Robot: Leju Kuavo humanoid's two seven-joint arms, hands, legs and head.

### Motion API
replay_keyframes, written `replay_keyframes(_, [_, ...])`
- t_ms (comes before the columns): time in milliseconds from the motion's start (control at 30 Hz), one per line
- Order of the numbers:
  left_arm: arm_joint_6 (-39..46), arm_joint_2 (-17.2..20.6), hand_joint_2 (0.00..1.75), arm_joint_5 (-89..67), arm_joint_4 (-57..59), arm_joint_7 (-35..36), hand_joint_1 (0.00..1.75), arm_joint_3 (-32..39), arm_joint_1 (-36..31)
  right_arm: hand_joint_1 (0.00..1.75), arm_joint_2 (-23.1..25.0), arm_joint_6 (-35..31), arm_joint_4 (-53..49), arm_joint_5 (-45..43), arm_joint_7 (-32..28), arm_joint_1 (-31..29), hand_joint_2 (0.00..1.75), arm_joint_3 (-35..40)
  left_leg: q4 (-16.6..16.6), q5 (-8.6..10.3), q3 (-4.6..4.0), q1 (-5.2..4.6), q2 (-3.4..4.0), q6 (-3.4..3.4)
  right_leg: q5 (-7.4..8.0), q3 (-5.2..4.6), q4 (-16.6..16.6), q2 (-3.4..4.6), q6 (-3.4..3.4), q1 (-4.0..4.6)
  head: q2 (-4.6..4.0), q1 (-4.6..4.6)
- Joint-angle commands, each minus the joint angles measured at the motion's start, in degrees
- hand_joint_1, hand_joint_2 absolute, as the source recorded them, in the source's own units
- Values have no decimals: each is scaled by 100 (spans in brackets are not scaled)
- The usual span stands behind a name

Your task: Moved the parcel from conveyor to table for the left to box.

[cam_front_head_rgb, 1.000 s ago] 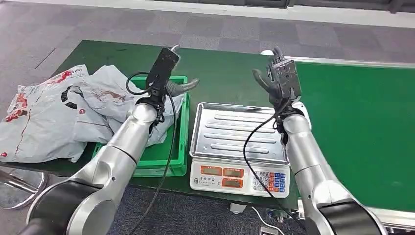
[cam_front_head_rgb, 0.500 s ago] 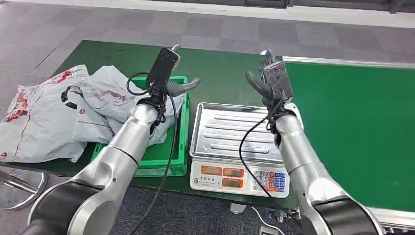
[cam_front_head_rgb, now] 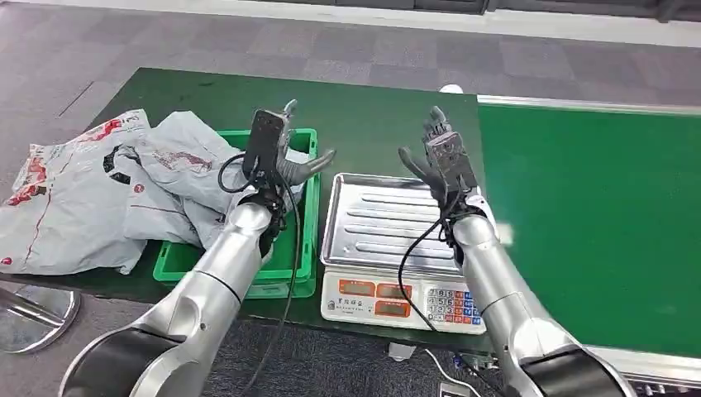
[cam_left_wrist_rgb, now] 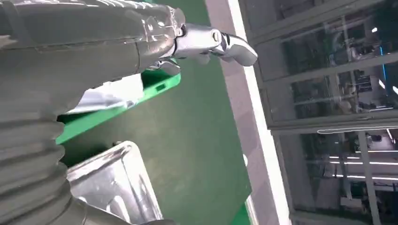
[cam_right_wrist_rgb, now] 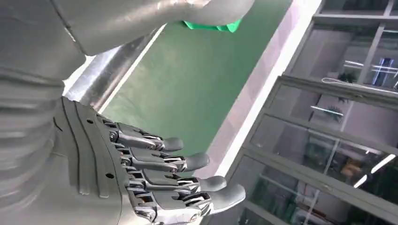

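— Well, changed much over the last second?

— Lowered, both arms. Left hand (cam_front_head_rgb: pixel 285 153) brought down from high over the green crate (cam_front_head_rgb: pixel 304 248) to just above its far rim. Right hand (cam_front_head_rgb: pixel 438 157) drawn inward from the edge of the conveyor (cam_front_head_rgb: pixel 595 207), and now hovering over the far side of the scale's steel tray (cam_front_head_rgb: pixel 380 227).

— Holding anything?

— Nothing in either. Spread wide and held upright, palms turned roughly toward each other. Confirmed close up from the right wrist by the dark fingers (cam_right_wrist_rgb: pixel 159 164) fanned apart over green cloth, and from the left wrist by a grey finger (cam_left_wrist_rgb: pixel 211 42) jutting out free.

— And the parcel?

— Already on the table side, by the look of it. Grey mailing bags (cam_front_head_rgb: pixel 83 190) heaped on the table (cam_front_head_rgb: pixel 372 116) at the left, with one draped over into the crate beneath the left forearm. Cannot tell which of them counts as this task's own.

— Meaning what for the job?

— Most likely a transfer finished and a reset under way, judging by two empty hands sinking back toward a middle pose. Could equally be readiness for another pick from the belt.

— Anything to mind?

— Only the black cable (cam_front_head_rgb: pixel 236 157) looped at the left wrist, close to the crate rim. Worth watching for a snag on any further descent.
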Motion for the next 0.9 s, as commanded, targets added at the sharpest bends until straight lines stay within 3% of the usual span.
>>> replay_keyframes(33, [194, -76, 175, 2552, 374, 43, 0, -2355, -365, 0, 83, -184, 1054, -302, -326, -571, 175, 421, -8, -3, 16, 1, 10, 10, 2, 13, -11, 9, -18, 5, 0, 2])
replay_keyframes(67, [202, -76, 175, 2762, 395, -44, 0, -2391, -455, 0, 44, -181, 1085, -335, -423, -628, 175, 449, -24, 1, 32, 4, 14, 17, 8, 29, -30, 12, -29, 11, 0, 0])
replay_keyframes(100, [384, -76, 175, 2792, 417, -183, 0, -2433, -514, 0, 19, -160, 1071, -417, -494, -636, 0, 432, -1, -1, 5, 4, -9, 10, -2, 10, -5, -10, -17, 8, 0, 2])
replay_keyframes(200, [477, -76, 175, 2671, 501, -568, 0, -2361, -426, 0, -18, -68, 911, -560, -501, -571, 0, 455, 10, 0, -7, 6, -15, 11, -3, -1, 5, -16, -21, 10, 0, 0])
replay_keyframes(567, [462, -56, 175, 2476, 550, -624, 0, -2377, -274, 0, -18, -110, 878, -616, -516, -528, 0, 504, 1, -1, 2, 1, -1, 5, -1, 1, -2, -1, -12, 4, 0, 0])
replay_keyframes(600, [517, -44, 175, 2315, 609, -693, 0, -2446, -173, 0, -9, -35, 952, -661, -510, -559, 175, 539, -3, -2, 10, 4, -1, 9, 0, 10, -8, -1, -18, 8, 0, 0])
replay_keyframes(700, [384, 21, 175, 2027, 626, -933, 0, -2505, 105, 0, 96, -155, 1391, -533, -518, -775, 175, 705, -11, -2, 20, -3, 11, 8, 1, 13, -11, 11, -12, 0, 0, 0])
replay_keyframes(900, [-84, 159, 175, 2008, 689, -781, 0, -2307, 4, 0, 123, -282, 1717, -579, -558, -991, 175, 634, -5, -3, 13, 1, 17, 8, 3, 6, -6, 17, -20, 5, 0, 2])
